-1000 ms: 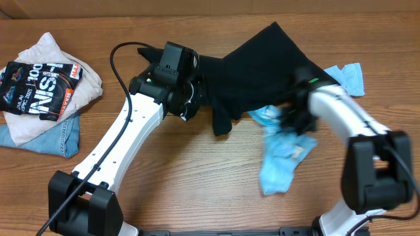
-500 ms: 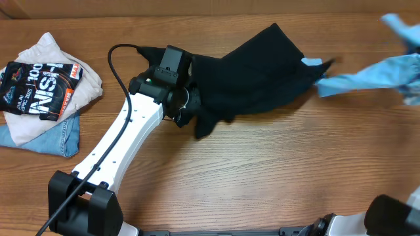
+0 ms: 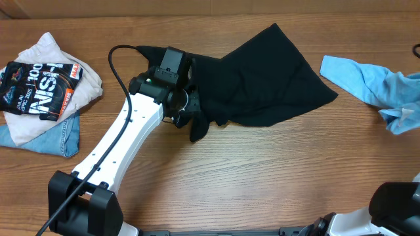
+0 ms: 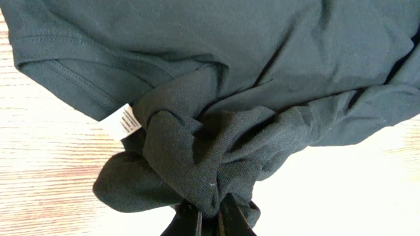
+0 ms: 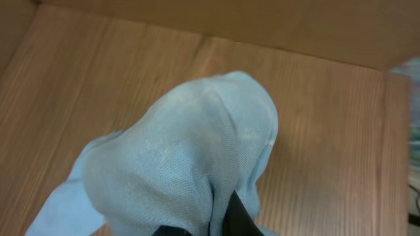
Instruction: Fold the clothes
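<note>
wood-grain table (image 3: 230,177) | left pincer (image 4: 210,211) clamped on black shirt (image 3: 262,72) | right pincer (image 5: 207,223) clamped on light blue shirt (image 5: 184,151)

Bunch of black shirt (image 4: 249,59) between the fingers (image 4: 233,221), white label (image 4: 126,122) at left, wooden table (image 4: 52,170) beneath.

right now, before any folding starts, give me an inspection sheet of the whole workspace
surface: wooden table, no spills seen
job's things: black shirt lying crumpled and unfolded at centre back; its white label shows
clutter: light blue shirt at the right edge; pile of clothes at the left edge, black printed garment on top
grippers: left gripper has its fingers closed on a bunch of the black shirt; right gripper has its fingers closed on the light blue shirt
cables: black cable looping beside the left arm
surroundings: brown board behind the table
</note>
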